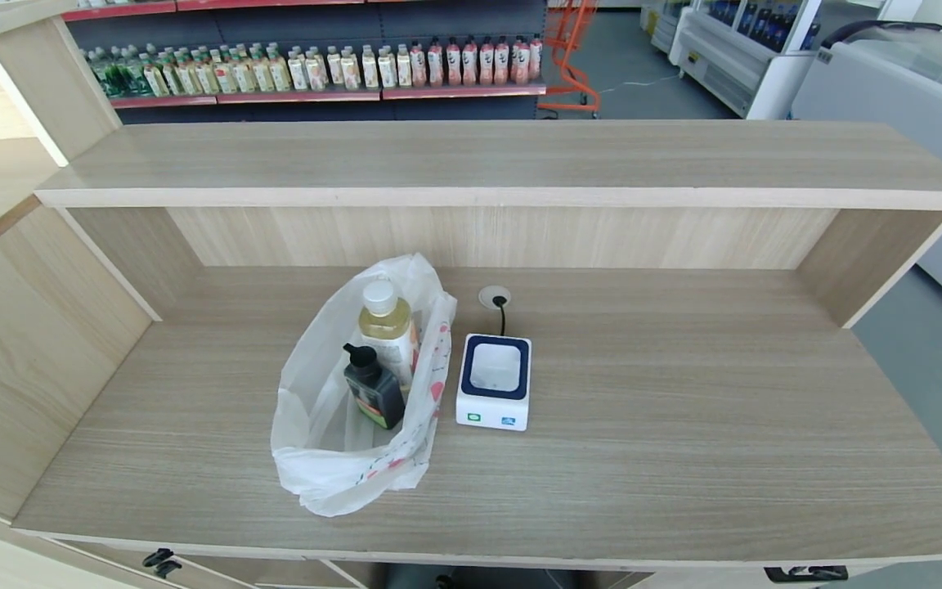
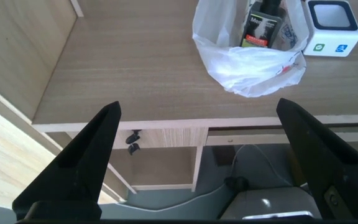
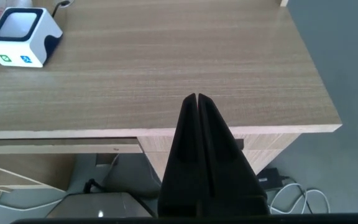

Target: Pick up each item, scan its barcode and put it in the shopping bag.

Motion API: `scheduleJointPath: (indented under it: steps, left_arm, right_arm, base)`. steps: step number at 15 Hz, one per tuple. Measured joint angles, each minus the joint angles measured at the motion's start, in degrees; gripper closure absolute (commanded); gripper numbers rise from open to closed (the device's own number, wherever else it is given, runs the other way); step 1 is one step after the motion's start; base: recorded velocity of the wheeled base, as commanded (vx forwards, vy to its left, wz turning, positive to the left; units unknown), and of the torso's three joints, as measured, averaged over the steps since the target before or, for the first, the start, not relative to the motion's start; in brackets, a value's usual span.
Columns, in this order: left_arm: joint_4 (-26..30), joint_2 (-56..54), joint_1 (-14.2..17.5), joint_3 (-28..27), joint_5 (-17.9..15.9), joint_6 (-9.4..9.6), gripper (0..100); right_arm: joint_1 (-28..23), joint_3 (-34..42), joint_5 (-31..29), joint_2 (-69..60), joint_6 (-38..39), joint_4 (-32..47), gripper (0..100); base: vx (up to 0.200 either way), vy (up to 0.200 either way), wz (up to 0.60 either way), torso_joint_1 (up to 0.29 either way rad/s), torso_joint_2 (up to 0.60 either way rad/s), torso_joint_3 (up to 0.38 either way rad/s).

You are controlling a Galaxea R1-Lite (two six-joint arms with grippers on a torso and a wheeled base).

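Note:
A white plastic shopping bag (image 1: 332,442) lies open on the wooden counter (image 1: 684,425), left of centre. Inside it are a bottle of yellowish drink with a white cap (image 1: 387,323) and a dark pump bottle (image 1: 373,388). Right beside the bag stands the white scanner with a dark blue rim (image 1: 494,391). In the left wrist view, my left gripper (image 2: 197,115) hangs open at the counter's front edge, with the bag (image 2: 253,65), dark bottle (image 2: 263,28) and scanner (image 2: 334,25) beyond it. My right gripper (image 3: 196,99) is shut on nothing, at the counter's front edge, far from the scanner (image 3: 20,37).
A raised wooden shelf (image 1: 512,164) and a side wall enclose the counter at the back and left end. A cable hole (image 1: 494,296) sits behind the scanner. Shop shelves with bottles (image 1: 316,65) and freezers (image 1: 888,74) stand beyond. The counter's right half is bare wood.

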Motion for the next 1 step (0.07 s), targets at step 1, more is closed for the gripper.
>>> scheduleJointPath:
  steps: [1]
  left_arm:
    - [0.02, 0.00, 0.00, 0.00, 0.02, 0.00, 0]
  right_arm:
    - [0.00, 0.00, 0.00, 0.00, -0.02, -0.02, 100]
  base:
    - [0.000, 0.000, 0.00, 0.000, 0.00, 0.000]
